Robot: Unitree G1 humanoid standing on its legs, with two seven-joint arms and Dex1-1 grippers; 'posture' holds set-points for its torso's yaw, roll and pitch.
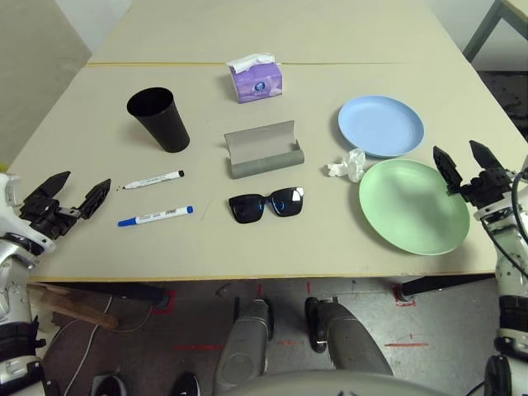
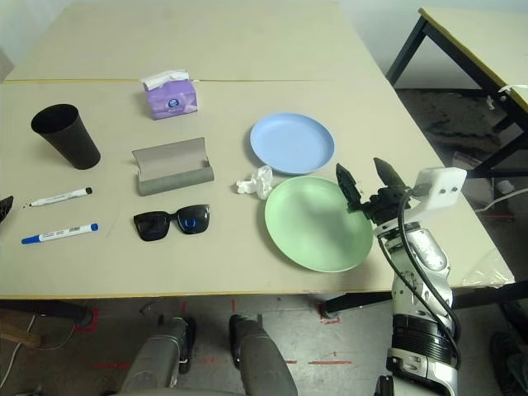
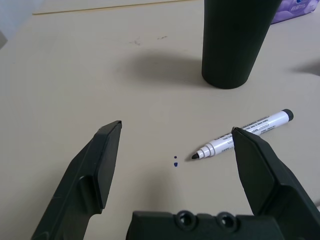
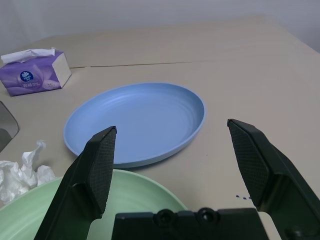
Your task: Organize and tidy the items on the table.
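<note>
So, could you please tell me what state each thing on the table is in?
Cup: upright, uncovered
Tissue box: tissue sticking out
Glasses case: open
Sunglasses: folded
Black-tipped marker: uncapped
Blue marker: lying flat
Tissue: crumpled
Plates: right way up

L gripper (image 1: 69,195): open, empty | R gripper (image 1: 459,162): open, empty | L arm (image 1: 15,297) & R arm (image 1: 513,280): fwd, apart, one each side

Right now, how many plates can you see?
2: a round light-blue plate toward the far right of the table, and a round pale-green plate nearer, by the right gripper.
</note>
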